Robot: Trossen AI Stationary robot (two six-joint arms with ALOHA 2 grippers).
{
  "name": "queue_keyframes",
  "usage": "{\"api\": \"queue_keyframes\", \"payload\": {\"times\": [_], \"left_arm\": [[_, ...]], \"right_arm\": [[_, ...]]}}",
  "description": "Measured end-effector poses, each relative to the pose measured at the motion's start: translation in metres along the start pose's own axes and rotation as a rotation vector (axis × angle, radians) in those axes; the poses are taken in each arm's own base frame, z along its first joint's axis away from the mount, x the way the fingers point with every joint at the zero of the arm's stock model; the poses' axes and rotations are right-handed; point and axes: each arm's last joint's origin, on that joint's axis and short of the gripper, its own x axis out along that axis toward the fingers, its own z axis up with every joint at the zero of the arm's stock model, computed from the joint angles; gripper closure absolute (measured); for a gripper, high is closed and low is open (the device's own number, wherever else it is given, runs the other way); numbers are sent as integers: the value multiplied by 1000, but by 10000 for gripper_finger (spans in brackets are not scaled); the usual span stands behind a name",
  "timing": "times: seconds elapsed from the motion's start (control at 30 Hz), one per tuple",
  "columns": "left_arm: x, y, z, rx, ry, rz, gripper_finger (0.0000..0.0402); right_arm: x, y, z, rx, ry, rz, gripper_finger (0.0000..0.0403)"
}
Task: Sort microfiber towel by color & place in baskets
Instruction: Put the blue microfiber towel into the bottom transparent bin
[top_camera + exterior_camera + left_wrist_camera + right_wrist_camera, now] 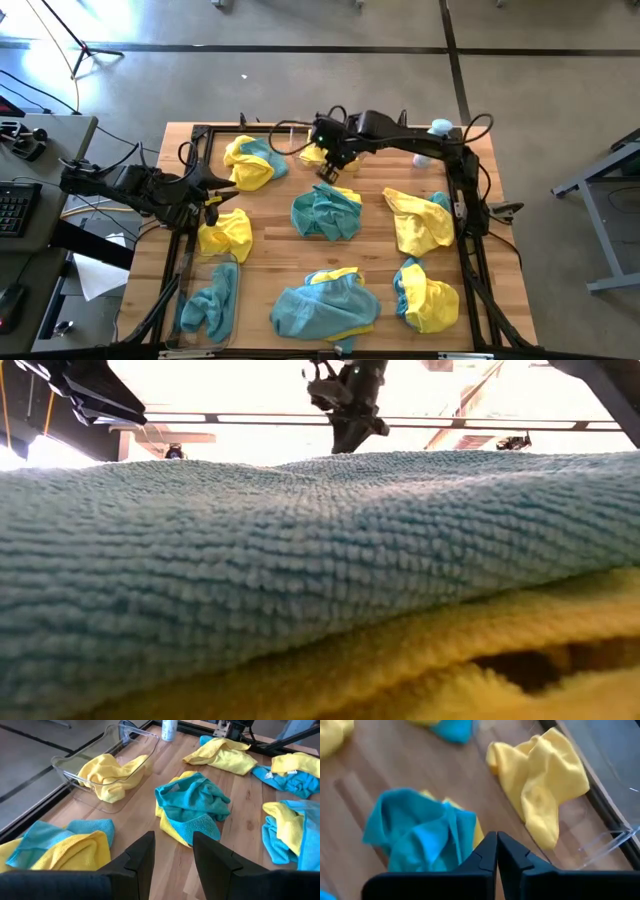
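Right wrist view: right gripper fingers pressed together on nothing, hanging above the counter between the mid teal towel and the far bin, which holds one yellow towel. Left gripper fingers part open, empty, at the left edge. Judging progress: early; near bin has one teal towel, about five mixed piles and one yellow towel remain loose.
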Motion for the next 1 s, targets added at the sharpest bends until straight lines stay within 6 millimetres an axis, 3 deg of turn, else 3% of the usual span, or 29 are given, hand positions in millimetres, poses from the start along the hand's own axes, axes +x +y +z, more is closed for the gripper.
{"api": "queue_keyframes", "payload": {"times": [0.2, 0.37, 0.73, 1.0], "left_arm": [[2, -2, 0, -2, 20, -15, 280], [10, -8, 0, -20, 57, 3, 280], [47, -33, 0, -73, 172, 2, 280], [80, -71, 21, -29, 264, -64, 280]], "right_arm": [[5, 28, -16, -126, 32, 92, 400], [4, 40, -42, -168, 3, 126, 402], [-27, 36, -146, -216, -143, 276, 402], [-23, 19, -218, -299, -60, 278, 403]]}}
